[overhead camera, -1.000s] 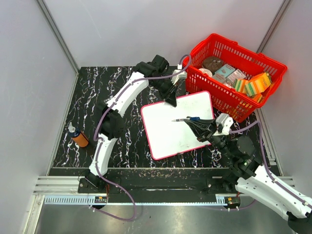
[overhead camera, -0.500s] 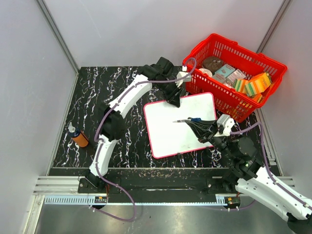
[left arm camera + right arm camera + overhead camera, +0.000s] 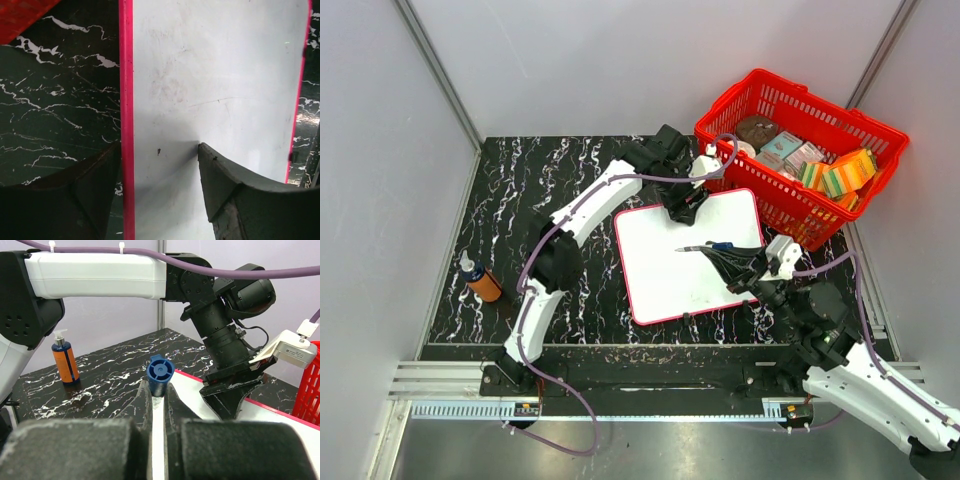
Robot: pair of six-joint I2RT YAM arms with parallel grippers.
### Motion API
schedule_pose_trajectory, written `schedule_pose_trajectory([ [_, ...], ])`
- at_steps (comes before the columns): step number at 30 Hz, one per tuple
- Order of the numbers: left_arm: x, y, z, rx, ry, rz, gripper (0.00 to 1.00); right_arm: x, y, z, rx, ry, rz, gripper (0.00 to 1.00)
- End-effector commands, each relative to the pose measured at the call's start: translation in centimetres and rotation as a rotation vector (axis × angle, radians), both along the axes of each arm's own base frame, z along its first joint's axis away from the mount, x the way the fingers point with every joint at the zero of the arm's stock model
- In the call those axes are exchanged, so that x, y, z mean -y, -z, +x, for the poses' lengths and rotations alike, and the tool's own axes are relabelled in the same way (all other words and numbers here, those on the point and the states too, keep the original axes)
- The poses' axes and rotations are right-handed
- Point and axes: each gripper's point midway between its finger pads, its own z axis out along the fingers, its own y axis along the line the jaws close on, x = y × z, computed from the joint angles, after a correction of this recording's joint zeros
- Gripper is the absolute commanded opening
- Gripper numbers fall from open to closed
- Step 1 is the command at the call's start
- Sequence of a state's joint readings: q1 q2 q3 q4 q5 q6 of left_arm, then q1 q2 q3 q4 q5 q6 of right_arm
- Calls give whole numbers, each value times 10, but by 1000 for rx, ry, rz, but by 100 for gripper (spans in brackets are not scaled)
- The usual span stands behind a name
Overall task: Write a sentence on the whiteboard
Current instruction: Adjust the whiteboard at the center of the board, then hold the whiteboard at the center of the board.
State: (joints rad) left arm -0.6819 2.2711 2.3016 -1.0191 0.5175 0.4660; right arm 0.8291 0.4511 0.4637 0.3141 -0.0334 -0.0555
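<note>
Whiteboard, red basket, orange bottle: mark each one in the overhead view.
whiteboard [image 3: 665, 275], top external view, bare white face.
red basket [image 3: 765, 192], top external view, near side wall.
orange bottle [image 3: 486, 286], top external view, orange body.

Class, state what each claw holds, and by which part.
Right claw: a blue marker, pinched just below its end. Left claw: open, holding nothing.

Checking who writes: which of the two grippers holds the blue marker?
The right gripper, shut on the blue marker over the whiteboard. The left gripper holds nothing; it stands open astride the whiteboard's red rim.
</note>
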Motion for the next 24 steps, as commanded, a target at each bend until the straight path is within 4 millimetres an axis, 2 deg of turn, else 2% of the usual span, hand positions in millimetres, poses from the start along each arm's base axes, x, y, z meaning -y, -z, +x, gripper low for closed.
schedule_pose_trajectory([
  [1,-7,-29,27,161,-70,-13,67,5,-8,0,16,22,25,0],
  [2,-7,-41,31,194,-84,-33,69,6,-8,0,17,22,26,0],
  [4,-11,-48,36,220,-126,-30,70,6,-8,-1,17,22,26,0],
  [5,-10,-65,39,262,-143,-62,70,6,-8,-1,17,20,26,0],
  [7,-12,-69,39,272,-174,-76,71,7,-8,-2,17,21,28,0],
  [8,-13,-89,40,314,-186,-118,71,7,-8,-2,18,21,29,0],
  [9,-14,-95,40,324,-204,-131,72,7,-8,-2,17,21,28,0],
  [10,-18,-90,39,325,-212,-125,73,8,-10,-3,19,21,33,0],
  [11,-18,-105,40,359,-221,-155,73,8,-9,-2,17,22,32,0],
  [14,-26,-110,40,384,-256,-145,74,9,-10,-4,18,19,38,0],
  [16,-32,-114,42,398,-289,-136,74,9,-10,-5,16,17,38,0],
  [19,-44,-132,37,434,-336,-157,74,11,-11,-5,16,20,39,0],
  [20,-51,-155,33,474,-358,-200,75,12,-13,-7,20,19,42,0],
  [21,-58,-148,29,465,-384,-186,75,12,-11,-7,16,19,38,0],
  [22,-65,-150,26,467,-409,-190,75,12,-10,-7,15,17,36,0],
  [23,-75,-177,18,510,-439,-253,78,12,-10,-8,13,17,37,0],
  [24,-86,-155,14,454,-485,-239,80,13,-10,-8,11,16,39,0],
])
